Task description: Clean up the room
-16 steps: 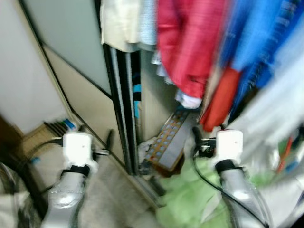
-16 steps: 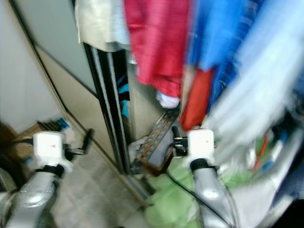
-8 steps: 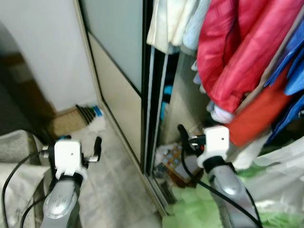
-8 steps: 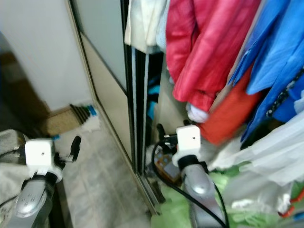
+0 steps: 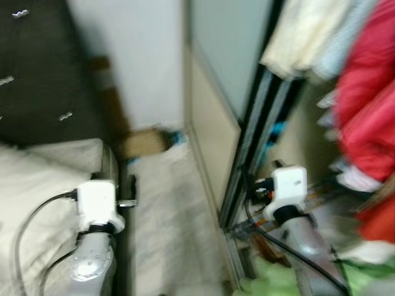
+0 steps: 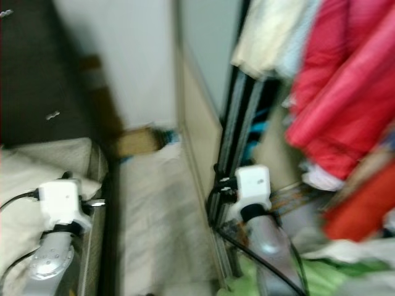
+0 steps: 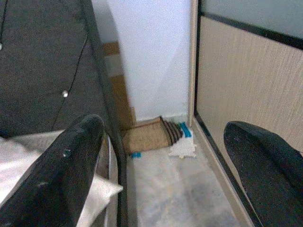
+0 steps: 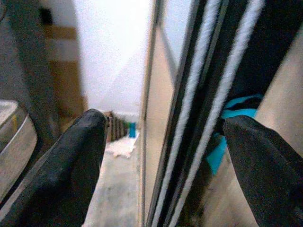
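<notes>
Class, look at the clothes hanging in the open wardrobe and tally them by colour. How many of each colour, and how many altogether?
cream garment: 1
pale blue garment: 1
red garment: 1
orange-red garment: 1
Total: 4 that can be told apart; the head views are blurred, so more may hang behind them.
</notes>
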Robot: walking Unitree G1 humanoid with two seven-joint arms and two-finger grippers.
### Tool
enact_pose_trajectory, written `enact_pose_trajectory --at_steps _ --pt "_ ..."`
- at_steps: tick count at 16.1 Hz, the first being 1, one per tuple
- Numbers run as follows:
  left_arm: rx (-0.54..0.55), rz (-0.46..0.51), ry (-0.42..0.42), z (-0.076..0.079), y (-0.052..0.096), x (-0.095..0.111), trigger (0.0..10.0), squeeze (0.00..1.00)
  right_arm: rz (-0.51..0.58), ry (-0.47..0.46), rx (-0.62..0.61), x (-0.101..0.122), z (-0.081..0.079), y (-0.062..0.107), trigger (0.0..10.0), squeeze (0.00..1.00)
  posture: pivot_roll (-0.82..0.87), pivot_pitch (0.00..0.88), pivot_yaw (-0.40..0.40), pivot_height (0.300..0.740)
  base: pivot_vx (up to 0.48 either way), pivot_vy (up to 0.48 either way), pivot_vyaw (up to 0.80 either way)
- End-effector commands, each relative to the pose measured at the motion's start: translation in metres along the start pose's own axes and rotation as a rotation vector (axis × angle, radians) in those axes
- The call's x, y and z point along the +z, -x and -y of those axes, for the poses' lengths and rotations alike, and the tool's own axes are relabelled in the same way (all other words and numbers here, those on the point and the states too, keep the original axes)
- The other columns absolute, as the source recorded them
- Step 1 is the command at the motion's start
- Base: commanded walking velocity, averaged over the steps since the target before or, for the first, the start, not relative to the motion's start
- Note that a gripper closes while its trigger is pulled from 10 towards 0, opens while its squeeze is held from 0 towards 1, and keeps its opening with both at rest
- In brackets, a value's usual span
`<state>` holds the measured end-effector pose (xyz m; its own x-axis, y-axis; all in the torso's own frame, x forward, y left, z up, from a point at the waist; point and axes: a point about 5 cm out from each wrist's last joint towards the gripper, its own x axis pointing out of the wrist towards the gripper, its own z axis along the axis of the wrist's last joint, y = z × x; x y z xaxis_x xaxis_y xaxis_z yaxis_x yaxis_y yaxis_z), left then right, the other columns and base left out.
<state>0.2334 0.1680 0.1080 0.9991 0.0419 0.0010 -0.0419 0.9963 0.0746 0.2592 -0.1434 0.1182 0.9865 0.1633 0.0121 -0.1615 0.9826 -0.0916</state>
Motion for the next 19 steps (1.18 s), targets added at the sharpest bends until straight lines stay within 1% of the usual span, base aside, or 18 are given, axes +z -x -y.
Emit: enact_pose_trajectory --at_steps 1,2,5,8,10,11,12,13,17,19 --pt "-0.024 0.013 -0.002 -0.0020 -0.0006 0.0025 10.0 0.00 0.013 -0.012 0.002 0.0039 -0.0020 -0.0022 10.0 0.00 -0.02 0.080 -0.062 0.740 0.000 0.000 0.77" --pt "-0.046 0.016 0.031 -0.0019 0.0001 0.0026 10.0 0.00 0.014 -0.012 0.004 0.0042 -0.0021 -0.0028 10.0 0.00 -0.02 0.084 -0.064 0.740 0.000 0.000 0.77" --pt "-0.041 0.018 0.016 -0.0034 -0.0019 0.0034 10.0 0.00 0.015 -0.015 0.009 0.0049 -0.0032 -0.0037 10.0 0.00 -0.02 0.088 -0.062 0.740 0.000 0.000 0.77" --pt "-0.035 0.010 0.055 -0.0042 -0.0001 0.0020 10.0 0.00 0.014 -0.019 0.009 0.0048 -0.0036 -0.0035 10.0 0.00 -0.02 0.086 -0.060 0.740 0.000 0.000 0.77" --pt "-0.037 0.009 0.061 -0.0023 0.0028 0.0012 10.0 0.00 0.012 -0.020 0.014 0.0043 -0.0039 -0.0039 10.0 0.00 -0.02 0.086 -0.060 0.740 0.000 0.000 0.77" --pt "-0.034 0.010 0.057 -0.0025 0.0028 0.0013 10.0 0.00 0.012 -0.020 0.015 0.0043 -0.0039 -0.0039 10.0 0.00 -0.02 0.086 -0.060 0.740 0.000 0.000 0.77" --pt "-0.007 0.025 0.024 -0.0042 0.0015 0.0022 10.0 0.00 0.012 -0.020 0.018 0.0043 -0.0039 -0.0043 10.0 0.00 -0.01 0.086 -0.062 0.740 0.000 0.000 0.77" --pt "0.003 0.025 0.013 -0.0050 0.0009 0.0022 10.0 0.00 0.013 -0.020 0.019 0.0043 -0.0040 -0.0045 10.0 0.00 -0.01 0.086 -0.062 0.740 0.000 0.000 0.77" --pt "0.010 0.030 0.005 -0.0044 -0.0007 0.0027 10.0 0.00 0.018 -0.030 0.022 0.0062 -0.0051 -0.0063 10.0 0.00 -0.01 0.083 -0.061 0.740 0.000 0.000 0.77" --pt "0.005 0.041 0.007 -0.0020 -0.0025 0.0052 10.0 0.00 0.026 -0.037 0.031 0.0069 -0.0078 -0.0104 10.0 0.00 0.00 0.071 -0.075 0.740 0.000 0.000 0.77"
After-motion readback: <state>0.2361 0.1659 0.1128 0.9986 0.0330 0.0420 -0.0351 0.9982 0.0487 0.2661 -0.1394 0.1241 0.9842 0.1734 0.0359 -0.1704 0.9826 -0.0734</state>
